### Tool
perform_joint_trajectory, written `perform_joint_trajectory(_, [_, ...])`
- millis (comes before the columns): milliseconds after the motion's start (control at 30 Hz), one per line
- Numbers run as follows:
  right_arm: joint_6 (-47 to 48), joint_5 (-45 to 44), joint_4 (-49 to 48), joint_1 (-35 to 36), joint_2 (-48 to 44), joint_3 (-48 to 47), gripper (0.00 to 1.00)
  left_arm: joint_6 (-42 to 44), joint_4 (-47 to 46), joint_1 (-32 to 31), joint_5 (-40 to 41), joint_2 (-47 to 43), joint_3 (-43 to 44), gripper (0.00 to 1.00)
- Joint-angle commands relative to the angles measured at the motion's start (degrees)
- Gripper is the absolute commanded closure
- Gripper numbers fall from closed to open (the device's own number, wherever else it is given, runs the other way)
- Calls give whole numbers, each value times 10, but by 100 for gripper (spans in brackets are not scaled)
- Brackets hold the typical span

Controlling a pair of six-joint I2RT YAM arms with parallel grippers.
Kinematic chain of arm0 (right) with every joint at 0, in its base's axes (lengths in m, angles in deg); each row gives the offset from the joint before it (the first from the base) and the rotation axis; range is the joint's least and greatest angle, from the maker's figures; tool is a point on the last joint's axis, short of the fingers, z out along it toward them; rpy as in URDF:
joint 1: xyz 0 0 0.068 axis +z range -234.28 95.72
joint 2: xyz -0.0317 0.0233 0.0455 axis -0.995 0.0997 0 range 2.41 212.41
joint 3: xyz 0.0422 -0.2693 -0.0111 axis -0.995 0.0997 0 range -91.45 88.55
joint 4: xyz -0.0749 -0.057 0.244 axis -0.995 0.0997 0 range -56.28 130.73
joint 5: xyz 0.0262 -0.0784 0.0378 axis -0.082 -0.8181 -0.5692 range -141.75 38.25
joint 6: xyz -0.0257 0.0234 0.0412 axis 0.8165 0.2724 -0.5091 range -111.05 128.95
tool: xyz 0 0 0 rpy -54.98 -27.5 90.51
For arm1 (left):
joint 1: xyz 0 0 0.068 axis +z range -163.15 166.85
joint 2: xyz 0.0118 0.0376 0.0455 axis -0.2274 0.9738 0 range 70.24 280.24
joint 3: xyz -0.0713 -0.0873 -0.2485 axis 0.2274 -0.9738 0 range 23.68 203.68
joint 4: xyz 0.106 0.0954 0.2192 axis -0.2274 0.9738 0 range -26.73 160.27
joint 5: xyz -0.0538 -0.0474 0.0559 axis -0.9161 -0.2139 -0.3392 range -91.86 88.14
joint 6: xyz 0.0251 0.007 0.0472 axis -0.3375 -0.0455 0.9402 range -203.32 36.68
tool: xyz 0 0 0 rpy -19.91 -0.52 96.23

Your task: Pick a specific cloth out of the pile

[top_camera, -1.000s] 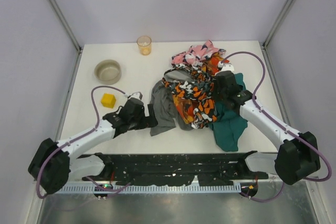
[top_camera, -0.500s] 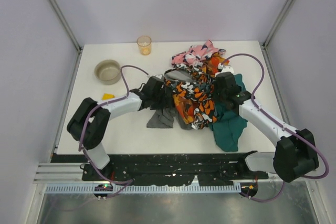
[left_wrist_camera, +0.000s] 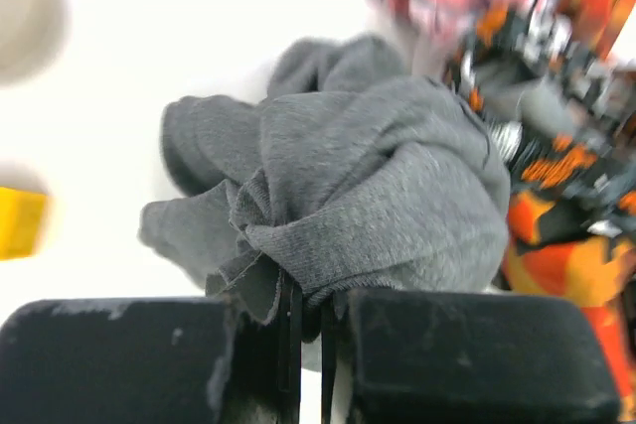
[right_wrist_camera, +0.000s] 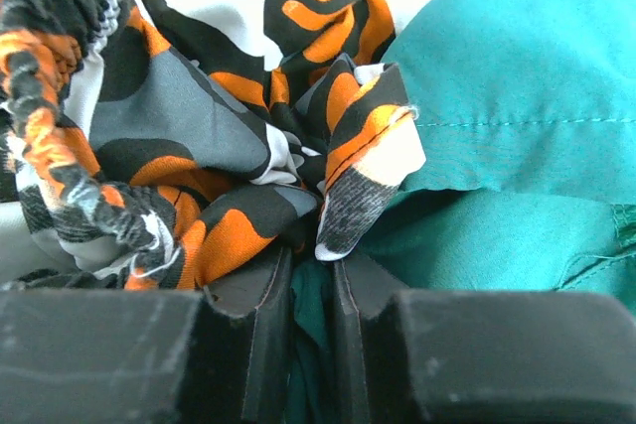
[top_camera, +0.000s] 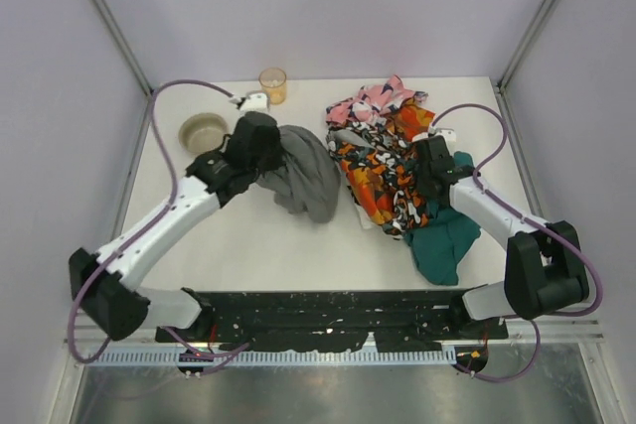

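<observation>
Widest of all, the white table (top_camera: 238, 235), walled in pale on three sides.

Left arm (top_camera: 164, 225): folds at the near-left corner, then reaches diagonally far and right, wrist ending between the bowl and the fabric. Right arm (top_camera: 487, 211): bends at the near-right corner and slants far and left, lying low over the heap.

Right of centre, the pile (top_camera: 383, 161): pink patterned at the far end, orange-black-white patterned cloth (top_camera: 383, 181) in the middle, teal cloth (top_camera: 442, 240) spilling toward the near edge.

Just left of it, the cloth (top_camera: 303, 176): plain grey, bunched and hanging from the left gripper above the table, close beside the pile's edge; touching or not, cannot tell.

Then the bowl (top_camera: 204, 133) at far left and the orange cup (top_camera: 272, 85) behind it.

Left gripper (left_wrist_camera: 308, 315): pressed together, pinching a gathered grey fold of the cloth. Seen only from the left wrist: that pinch, and a yellow block (left_wrist_camera: 20, 223) at the frame's left edge, hidden from above.

Right gripper (right_wrist_camera: 313, 280): clamped on fabric of the pile. Seen only from the right wrist: teal showing in the narrow gap, a patterned fold poking out just above it. From above, merely a black wrist buried in the heap.
</observation>
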Motion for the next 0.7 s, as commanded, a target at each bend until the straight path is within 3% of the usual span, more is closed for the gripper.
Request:
perform_joint_trajectory(0, [-2, -66, 45, -23, 11, -9, 95, 53, 21, 6, 188, -130, 49, 100])
perform_joint_trajectory(200, [-4, -65, 45, -28, 19, -12, 94, 101, 35, 6, 245, -224, 86, 100])
perform_joint_trajectory(400, [-3, -60, 45, -27, 23, -13, 94, 131, 5, 5, 189, -286, 81, 100])
perform_joint_trajectory(667, [-1, -48, 43, -28, -4, -6, 89, 85, 18, 6, 97, -296, 9, 100])
